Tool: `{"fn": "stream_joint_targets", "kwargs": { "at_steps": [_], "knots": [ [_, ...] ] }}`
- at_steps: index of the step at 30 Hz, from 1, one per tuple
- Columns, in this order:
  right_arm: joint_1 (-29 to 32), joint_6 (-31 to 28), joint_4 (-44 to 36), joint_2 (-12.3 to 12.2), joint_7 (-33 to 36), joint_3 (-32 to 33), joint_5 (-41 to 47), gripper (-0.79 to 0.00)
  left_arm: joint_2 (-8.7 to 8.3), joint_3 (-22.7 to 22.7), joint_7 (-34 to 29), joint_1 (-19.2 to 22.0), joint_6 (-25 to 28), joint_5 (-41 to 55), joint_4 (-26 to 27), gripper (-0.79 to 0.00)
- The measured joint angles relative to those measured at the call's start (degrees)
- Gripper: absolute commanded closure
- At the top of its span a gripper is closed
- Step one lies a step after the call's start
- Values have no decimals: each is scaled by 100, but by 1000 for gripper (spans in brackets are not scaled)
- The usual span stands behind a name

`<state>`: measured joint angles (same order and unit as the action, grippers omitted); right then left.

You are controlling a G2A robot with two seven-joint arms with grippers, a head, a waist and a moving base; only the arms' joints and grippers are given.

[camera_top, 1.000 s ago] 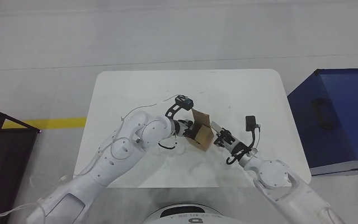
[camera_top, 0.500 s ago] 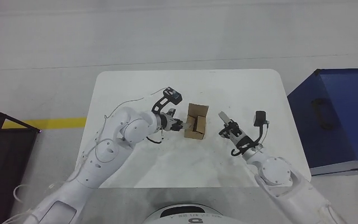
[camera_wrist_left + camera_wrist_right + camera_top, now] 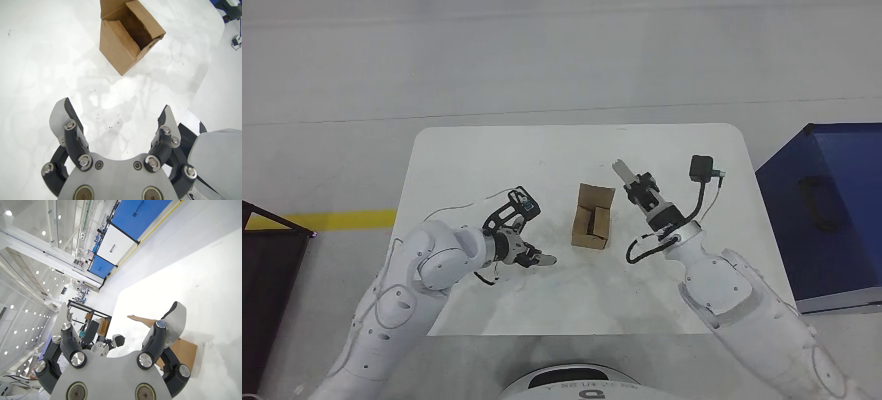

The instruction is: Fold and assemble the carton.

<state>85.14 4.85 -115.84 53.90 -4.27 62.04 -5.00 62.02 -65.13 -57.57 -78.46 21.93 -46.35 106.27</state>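
Observation:
A small brown carton [image 3: 592, 215] stands by itself near the middle of the white table [image 3: 492, 160], its top open and one flap up. In the left wrist view the carton [image 3: 130, 37] shows a dark hollow inside. My left gripper [image 3: 540, 259] [image 3: 116, 106] sits open to the left of the carton, well apart from it, with nothing held. My right gripper [image 3: 625, 170] [image 3: 121, 306] hovers open just beyond the carton's far right corner, empty. The carton [image 3: 181, 349] lies partly behind one of its fingers [image 3: 175, 317].
A blue bin [image 3: 832, 215] stands off the table's right side and a dark frame [image 3: 262, 260] off the left. A yellow line [image 3: 342, 218] runs along the floor. Bare tabletop surrounds the carton on all sides.
The left gripper let go of the carton and both drew away: the left back toward the near left, the right up to the far side. The carton now rests upright on the table.

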Motion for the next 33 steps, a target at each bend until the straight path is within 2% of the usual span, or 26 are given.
{"fn": "stream_joint_targets", "kwargs": {
  "at_steps": [3, 8, 14, 18, 24, 28, 33],
  "knots": [
    [-417, 296, 80, 92, 162, -208, -137, -785, 28, 156, 318, 27, -146, -174, -88, -785],
    [-1247, 841, 677, 288, 540, -662, -307, -785, 67, 398, 620, 63, -329, -356, -222, -785],
    [-1963, 1603, 1135, 512, 1442, -1131, 127, -785, 86, 493, 838, 75, -559, -459, -328, -785],
    [-1840, 1927, 822, 528, 1775, -1045, 400, -785, 79, 493, 786, 92, -725, -674, -387, -785],
    [-1331, 2337, 289, 390, 2789, -574, 793, -785, 39, 328, 740, 20, -824, -807, -407, -785],
    [-1082, 2530, 278, 309, 3340, -365, 737, -785, 10, 192, 776, -53, -816, -791, -329, -785],
    [-1046, 2647, 413, 306, 3545, -460, 524, -785, -25, 33, 870, -164, -771, -780, -237, -785]
  ]
}}
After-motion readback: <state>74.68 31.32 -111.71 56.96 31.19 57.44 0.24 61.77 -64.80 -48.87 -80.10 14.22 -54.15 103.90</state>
